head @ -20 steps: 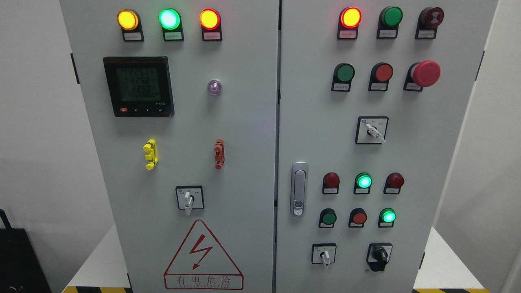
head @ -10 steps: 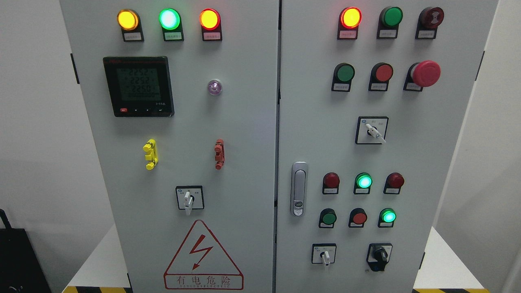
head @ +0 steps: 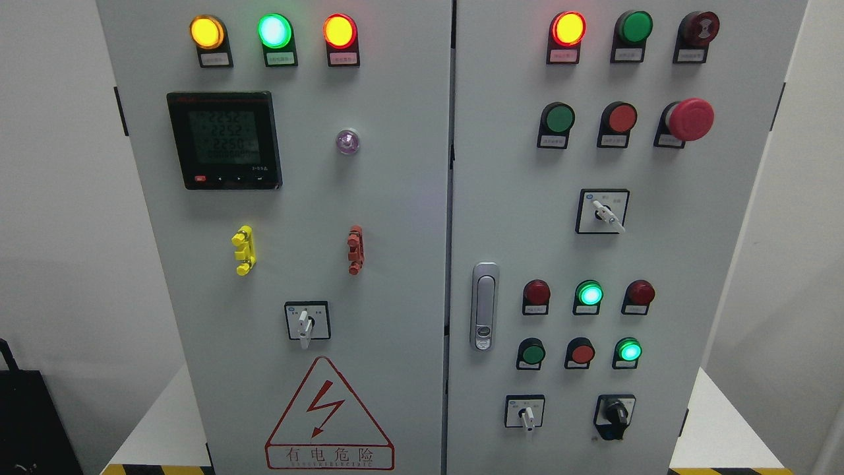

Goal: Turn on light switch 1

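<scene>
A grey electrical cabinet (head: 395,198) with two doors fills the head view. Its right door carries several round buttons and lamps: a lit red lamp (head: 568,28) at the top, a green button (head: 559,119) and a red button (head: 622,118) below it, and a red mushroom button (head: 690,119). Lower down, two green lamps (head: 589,293) (head: 630,350) glow. White rotary switches (head: 606,214) (head: 527,417) (head: 304,326) and a black rotary knob (head: 616,414) sit on the panels. I cannot tell which one is switch 1. Neither hand is in view.
The left door holds three lit lamps (head: 273,30), a digital meter (head: 224,140), a yellow clip (head: 243,250), a red clip (head: 355,249) and a red warning triangle (head: 328,412). A silver door handle (head: 484,306) sits beside the seam. A black object (head: 26,422) stands at the lower left.
Only the meter's digits flicker; nothing else has moved.
</scene>
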Controlling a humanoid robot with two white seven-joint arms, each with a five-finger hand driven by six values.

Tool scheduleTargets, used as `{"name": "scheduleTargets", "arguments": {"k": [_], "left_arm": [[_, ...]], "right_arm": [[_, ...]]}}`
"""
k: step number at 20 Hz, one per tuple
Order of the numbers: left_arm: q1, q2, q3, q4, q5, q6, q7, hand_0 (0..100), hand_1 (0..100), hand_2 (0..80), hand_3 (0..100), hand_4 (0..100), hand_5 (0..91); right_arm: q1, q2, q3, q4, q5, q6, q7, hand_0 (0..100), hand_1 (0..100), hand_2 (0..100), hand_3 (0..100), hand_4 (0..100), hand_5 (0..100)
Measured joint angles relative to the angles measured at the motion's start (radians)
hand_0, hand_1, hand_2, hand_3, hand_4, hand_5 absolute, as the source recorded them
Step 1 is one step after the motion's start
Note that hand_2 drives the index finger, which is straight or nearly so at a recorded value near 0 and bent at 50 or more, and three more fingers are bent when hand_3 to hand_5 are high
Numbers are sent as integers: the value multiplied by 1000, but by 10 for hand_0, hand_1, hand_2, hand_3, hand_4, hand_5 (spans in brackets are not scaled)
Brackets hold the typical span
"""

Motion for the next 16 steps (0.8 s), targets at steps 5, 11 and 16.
{"name": "scheduleTargets", "arguments": {"k": [5,11,16], "left_arm": [[66,17,48,-191,-53,-113,41,377,139,74,312,380,27],[108,40,87,-458,-77,-136,48,435,183,200,445,498,99],[122,51,108,-672,-95,-140,52,480,213,255,482,553,151]], "right_arm": [[0,0,0,0,0,0,0,0,0,0,0,0,0],[0,0,0,0,0,0,0,0,0,0,0,0,0],[0,0,0,0,0,0,0,0,0,0,0,0,0]]}}
